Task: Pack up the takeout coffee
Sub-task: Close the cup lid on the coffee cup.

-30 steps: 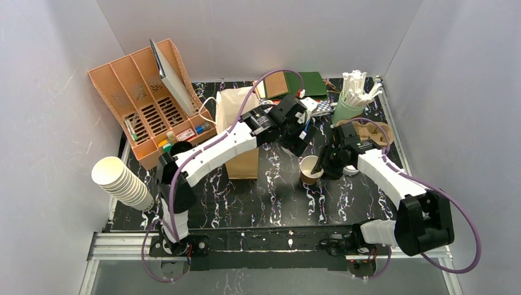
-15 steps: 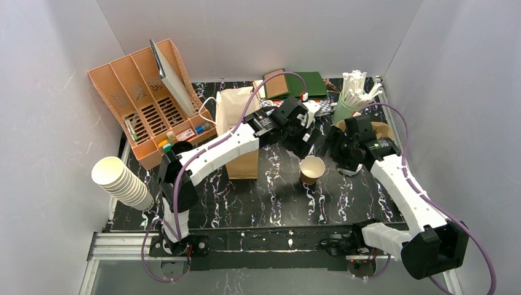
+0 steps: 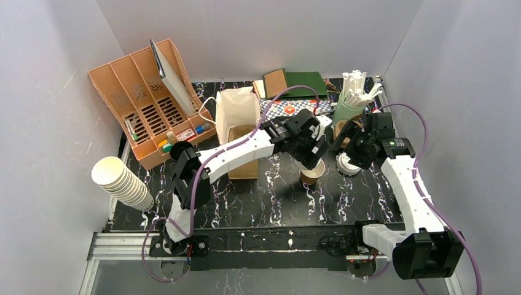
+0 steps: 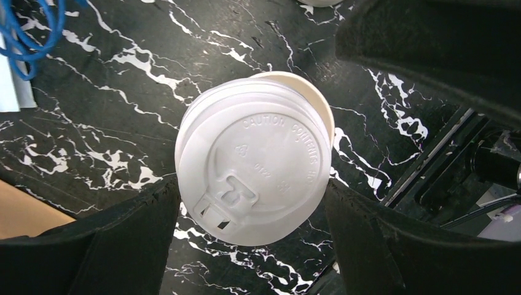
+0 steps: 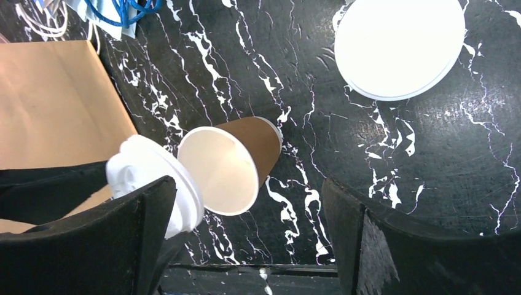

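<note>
A tan-brown paper cup [image 3: 311, 176] with a white inside [image 5: 220, 178] stands open on the black marble table. My left gripper [image 3: 310, 161] hangs right over it, shut on a white round lid [image 4: 255, 175]. Both black fingers [image 4: 144, 227] press the lid's edges, and the cup's rim [image 4: 310, 92] peeks out behind the lid. In the right wrist view the lid [image 5: 150, 178] sits tilted beside the cup's mouth. My right gripper [image 3: 351, 146] stands open and holds nothing, to the right of the cup and apart from it [image 5: 246, 246].
A small stack of white lids [image 3: 347, 166] [image 5: 399, 46] lies on the table under my right gripper. A brown paper bag [image 3: 239, 132] stands open left of the cup. Behind are an orange organizer [image 3: 144, 101], a green holder of stirrers [image 3: 350, 104] and nested cream cups [image 3: 120, 181].
My right gripper opened, let go of the cup and drew back to the right. My left gripper carried the lid down, back and slightly right until it came over the cup.
</note>
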Robot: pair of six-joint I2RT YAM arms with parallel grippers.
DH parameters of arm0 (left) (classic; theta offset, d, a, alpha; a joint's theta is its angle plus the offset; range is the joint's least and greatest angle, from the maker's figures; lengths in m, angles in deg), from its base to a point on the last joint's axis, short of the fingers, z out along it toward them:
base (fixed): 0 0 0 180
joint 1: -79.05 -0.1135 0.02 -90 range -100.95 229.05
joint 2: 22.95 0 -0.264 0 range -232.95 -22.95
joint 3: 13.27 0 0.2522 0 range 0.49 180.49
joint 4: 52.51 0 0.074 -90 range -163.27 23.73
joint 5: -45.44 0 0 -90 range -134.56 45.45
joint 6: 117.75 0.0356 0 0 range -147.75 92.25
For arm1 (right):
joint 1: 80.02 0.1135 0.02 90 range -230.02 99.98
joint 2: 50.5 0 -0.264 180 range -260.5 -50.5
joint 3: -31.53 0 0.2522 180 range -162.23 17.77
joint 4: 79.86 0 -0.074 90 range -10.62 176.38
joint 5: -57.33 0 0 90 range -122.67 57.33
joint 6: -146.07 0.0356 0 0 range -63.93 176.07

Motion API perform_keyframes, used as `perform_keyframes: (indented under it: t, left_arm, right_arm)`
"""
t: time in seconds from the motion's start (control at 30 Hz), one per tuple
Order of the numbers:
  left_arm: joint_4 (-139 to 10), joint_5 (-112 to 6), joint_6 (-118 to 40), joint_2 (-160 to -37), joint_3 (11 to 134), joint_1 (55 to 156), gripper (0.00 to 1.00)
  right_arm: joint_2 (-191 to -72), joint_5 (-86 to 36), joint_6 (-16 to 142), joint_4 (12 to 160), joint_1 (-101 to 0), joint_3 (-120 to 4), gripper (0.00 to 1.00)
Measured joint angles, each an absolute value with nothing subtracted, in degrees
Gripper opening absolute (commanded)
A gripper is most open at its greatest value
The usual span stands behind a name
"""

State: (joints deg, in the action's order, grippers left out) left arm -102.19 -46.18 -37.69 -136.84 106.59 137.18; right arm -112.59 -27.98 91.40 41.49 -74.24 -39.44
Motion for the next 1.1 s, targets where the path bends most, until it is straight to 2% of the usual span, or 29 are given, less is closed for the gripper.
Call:
perform_keyframes:
  t: [0.23, 0.7, 1.1]
  left_arm:
    - [-101.63, -46.51, -37.34, -137.14, 105.83, 138.95, 0.81]
    - [-98.81, -46.62, -36.66, -139.59, 103.75, 139.86, 0.82]
    - [-97.65, -46.47, -35.85, -139.88, 103.64, 140.0, 0.85]
  right_arm:
    - [-111.21, -25.66, 90.94, 41.84, -76.01, -37.48, 0.95]
    - [-111.45, -17.86, 90.55, 44.44, -77.41, -31.75, 0.78]
    - [-112.11, -12.37, 90.55, 47.96, -77.67, -28.49, 0.7]
